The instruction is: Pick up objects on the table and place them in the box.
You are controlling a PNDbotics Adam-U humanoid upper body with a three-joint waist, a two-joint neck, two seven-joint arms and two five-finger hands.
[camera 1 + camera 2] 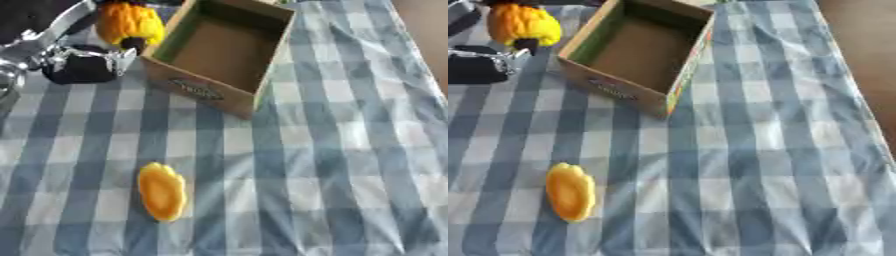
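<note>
Landmark: open cardboard box (223, 55), sitting toward the far side of the worktop (350, 165), which is covered in a blue-and-white checked cloth. Box interior is plain brown with a green strip along its left inner wall; nothing visible inside it. A printed oval label shows on the near outer wall. Just left of the box, at its near-left corner, the left hand (83, 62) comes in from the view's left side, black with silver parts. A yellow-orange rounded object (129, 22), with a dark patch at its lower end, sits in the hand and beside the box's left wall, outside the box. The fingers are holding this object. A second item, a flat yellow-orange oval piece (162, 191), lies on the cloth well apart from the box, on its near side and slightly left of its near corner, long axis running roughly toward the box. Right hand shows in neither view.
</note>
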